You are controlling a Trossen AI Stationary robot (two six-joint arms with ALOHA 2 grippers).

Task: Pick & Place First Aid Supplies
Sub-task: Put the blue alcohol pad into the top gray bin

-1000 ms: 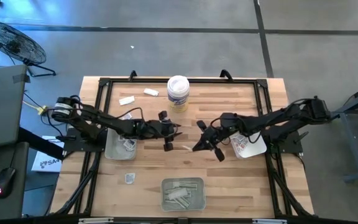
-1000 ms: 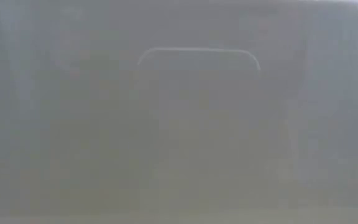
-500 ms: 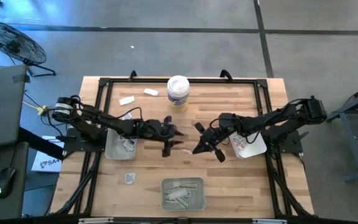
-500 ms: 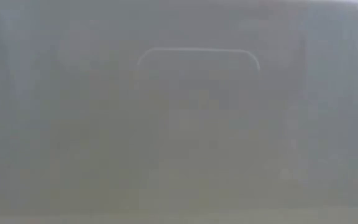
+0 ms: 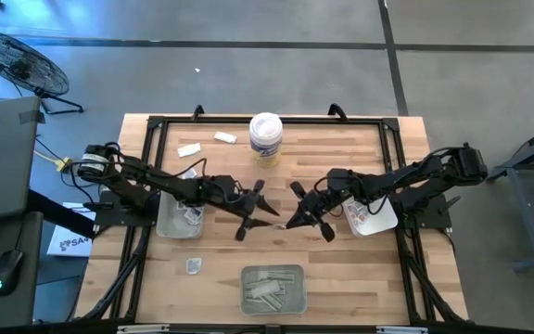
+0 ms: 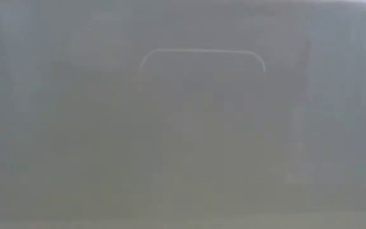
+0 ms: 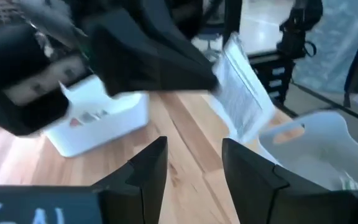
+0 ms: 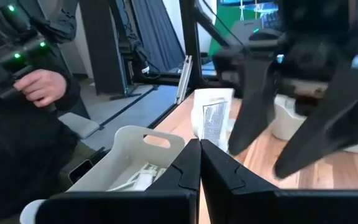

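Left arm: reaches in from the left side, stretched toward the middle, well above the table. Left gripper (image 5: 251, 208): fingers (image 7: 143, 171) spread apart, a clear gap between them, pointing right.

Right arm: reaches in from the right side, bent at the elbow, angled toward the middle. Right gripper (image 5: 292, 221): fingers (image 8: 185, 167) pressed together, facing the left gripper, just beside it.
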